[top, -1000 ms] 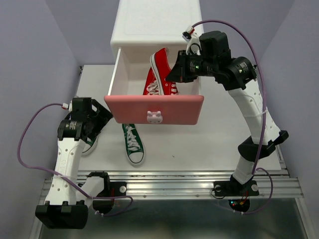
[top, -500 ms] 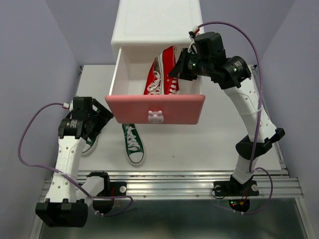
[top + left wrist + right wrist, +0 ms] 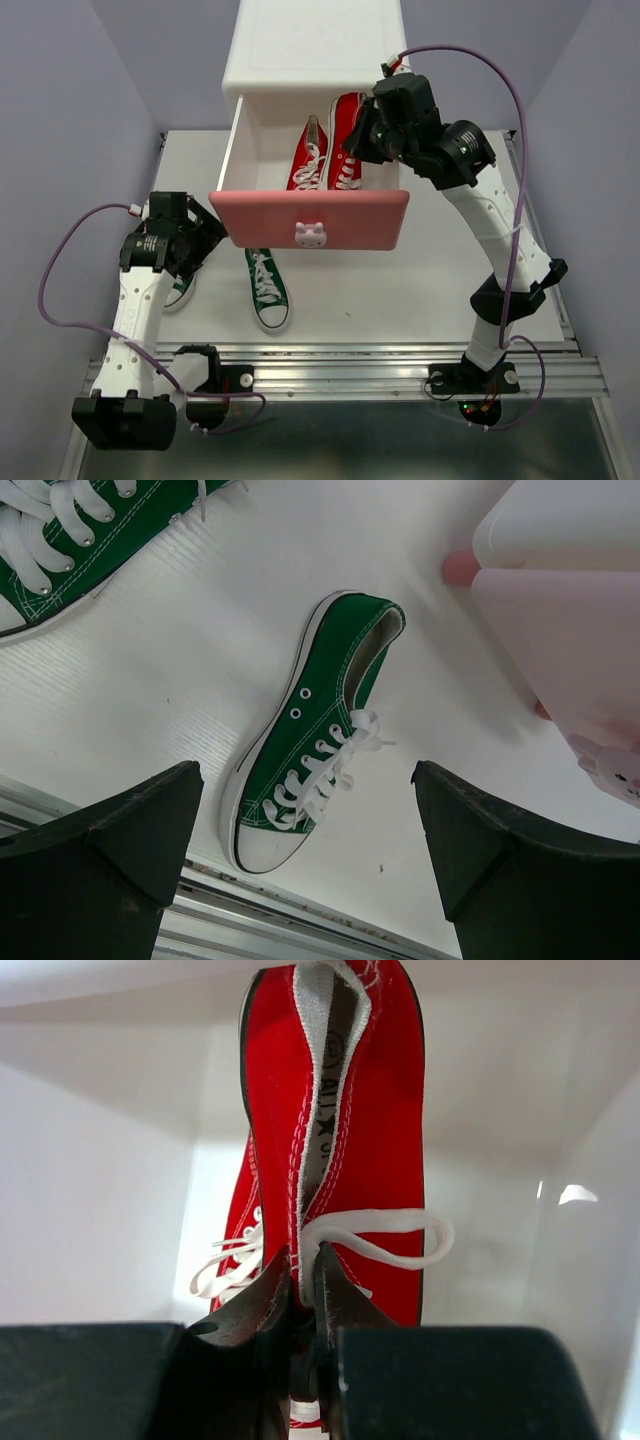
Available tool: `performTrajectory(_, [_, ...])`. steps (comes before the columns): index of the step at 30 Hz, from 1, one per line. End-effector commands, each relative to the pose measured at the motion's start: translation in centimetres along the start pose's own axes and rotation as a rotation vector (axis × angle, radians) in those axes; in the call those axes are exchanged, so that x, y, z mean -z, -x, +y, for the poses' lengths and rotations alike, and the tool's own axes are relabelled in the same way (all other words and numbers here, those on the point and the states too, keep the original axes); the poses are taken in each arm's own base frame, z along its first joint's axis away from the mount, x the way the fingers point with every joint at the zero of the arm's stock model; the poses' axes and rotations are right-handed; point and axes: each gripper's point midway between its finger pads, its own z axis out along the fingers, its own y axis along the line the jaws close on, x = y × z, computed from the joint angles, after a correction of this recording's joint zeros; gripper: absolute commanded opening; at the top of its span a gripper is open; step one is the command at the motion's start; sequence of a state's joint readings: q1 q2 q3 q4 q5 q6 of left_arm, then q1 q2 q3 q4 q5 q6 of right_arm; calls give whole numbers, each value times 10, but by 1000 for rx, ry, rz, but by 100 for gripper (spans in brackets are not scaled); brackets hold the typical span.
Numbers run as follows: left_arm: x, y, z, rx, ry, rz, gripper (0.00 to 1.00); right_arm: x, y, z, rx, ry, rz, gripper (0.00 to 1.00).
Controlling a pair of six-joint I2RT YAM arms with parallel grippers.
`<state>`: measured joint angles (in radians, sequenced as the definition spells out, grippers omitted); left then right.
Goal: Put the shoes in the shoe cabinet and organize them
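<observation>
1. Nearest: the left tool hangs wide open over the surface, gripping nothing. Two green shoes lie below it, outside the cabinet.
2. Next is one pulled-out pink drawer with two red shoes in it.
3. The right tool is pinched tight on the right red shoe at its collar. I'd lower it sole-down, snug against its mate, and only then let go.
4. Farthest back: one white cabinet.

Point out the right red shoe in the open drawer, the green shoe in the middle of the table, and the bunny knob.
right red shoe (image 3: 385,1110), right wrist view, on its red canvas side.
middle green shoe (image 3: 328,685), left wrist view, on its green canvas side.
bunny knob (image 3: 311,234), top view, on its white face.
</observation>
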<state>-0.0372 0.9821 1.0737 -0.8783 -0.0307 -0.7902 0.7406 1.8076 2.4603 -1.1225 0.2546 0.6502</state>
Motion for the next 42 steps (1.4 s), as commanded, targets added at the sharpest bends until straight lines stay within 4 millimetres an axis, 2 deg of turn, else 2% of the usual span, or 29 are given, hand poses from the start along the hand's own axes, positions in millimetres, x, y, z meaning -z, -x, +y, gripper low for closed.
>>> performTrajectory(1, [2,9,-3,-28,-9,-31,99,25,48,13,-52,2,-217,1])
performTrajectory(2, [2,9,-1,-34,-4,-31,99,24,45,14,-59,-6,-214,1])
performTrajectory(3, [2,9,-1,-37,-2,-33,99,21,47,3,-65,-63,-235,1])
performTrajectory(5, [2,8,1,-42,4,-33,99,19,45,3,-52,-94,-252,1])
performTrajectory(6, [3,8,2,-47,5,-32,99,20,49,-4,-47,-134,-275,1])
performTrajectory(11, [2,10,3,-63,18,-32,99,10,45,-4,-3,-143,-260,1])
performTrajectory(16, [0,11,2,-79,22,-27,99,-6,22,-3,58,-135,-167,0])
performTrajectory(22, [0,11,3,-84,32,-26,99,-16,3,-15,95,-188,-98,1])
performTrajectory(26, [-2,11,4,-88,38,-23,99,-24,-12,-28,129,-251,-50,1])
performTrajectory(31, [-2,11,5,-90,45,-22,99,-24,-21,-49,145,-350,-25,4])
performTrajectory(39, [-2,10,7,-89,47,-22,99,-32,-40,-45,183,-320,39,7])
performTrajectory(42, [-2,10,7,-89,46,-23,99,-34,-55,-46,217,-320,94,6])
